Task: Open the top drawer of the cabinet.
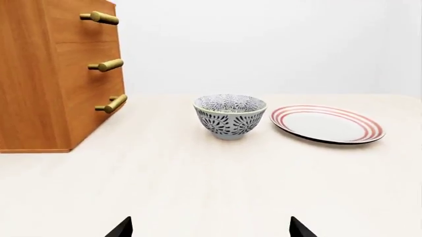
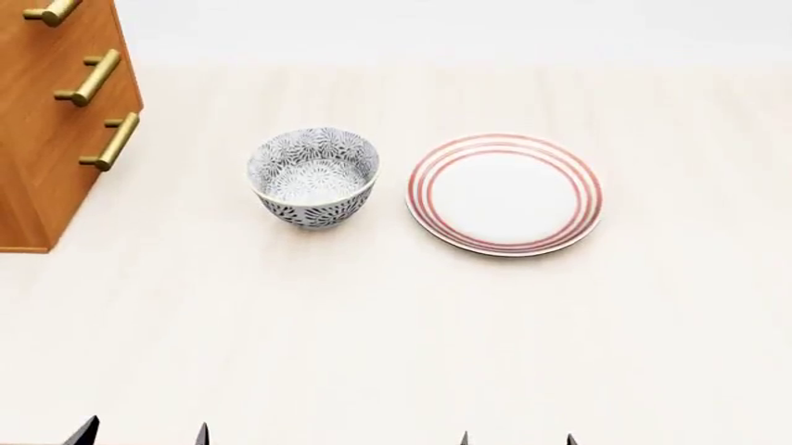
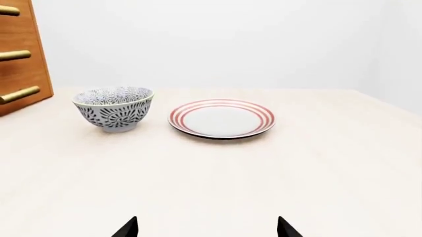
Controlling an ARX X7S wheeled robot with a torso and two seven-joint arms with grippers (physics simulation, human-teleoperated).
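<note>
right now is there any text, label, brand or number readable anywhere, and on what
None: no words, numbers, brands or signs show in any view.
The bowl bears only a blue-grey leaf pattern.
The plate bears only red rings round its rim.
The cabinet shows plain wood grain and brass handles, unmarked.
The table is bare pale wood.

The cabinet [image 2: 50, 120] is cropped; both pincers show seemingly only fingertips.

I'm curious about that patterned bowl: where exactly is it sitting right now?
In the head view the bowl stands on the table left of centre, between the cabinet on its left and the red-ringed plate on its right.
</note>
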